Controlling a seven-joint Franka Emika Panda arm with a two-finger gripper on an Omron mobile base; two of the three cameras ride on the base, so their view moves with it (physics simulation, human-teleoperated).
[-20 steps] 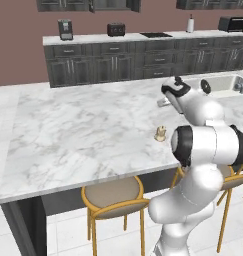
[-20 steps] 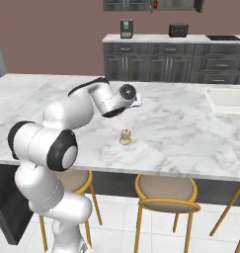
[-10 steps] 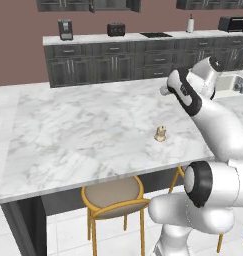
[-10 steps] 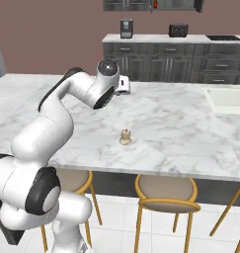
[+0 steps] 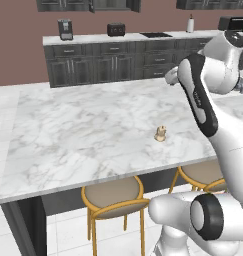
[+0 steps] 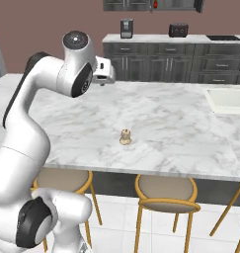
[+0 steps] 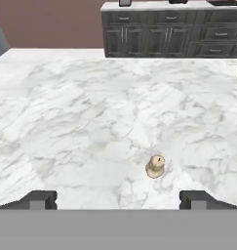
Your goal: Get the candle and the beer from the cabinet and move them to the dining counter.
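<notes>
Lifted and swung back from where it hung a second ago, the arm now rises well clear of the table [image 6: 190,123]; a second ago its wrist was bent low just above the candle [image 6: 125,137], half a second ago it was already pulling up, and now the elbow is folded low with the hand drawn toward the near left of the scene. The candle has not moved between those pictures: it stands upright and alone on the marble, towards the near edge, above the stools [image 6: 166,190].

From the hand view the end effector [image 7: 118,197] has its two dark tips spread wide with nothing between them, and the candle [image 7: 155,166] sits free on the stone a little beyond them. That reads as a finished delivery: one of the two items is on the dining counter and the arm is withdrawing, probably to go back for the beer. A small red-topped shape among the upper cabinet doors [image 6: 153,5] at the far wall may be that bottle, but it is too small to be sure.

The candle is stubby, cream-coloured and matte, with a rounded top over a wider lumpy foot, so it should stand steadily. The table is smooth, polished white marble with soft grey veins, flat and square-edged on a dark base. The stools have round tan seats in thin golden curved frames. The far drawer units [image 5: 118,62] are dark grey wood grain with slim silver handles.
</notes>
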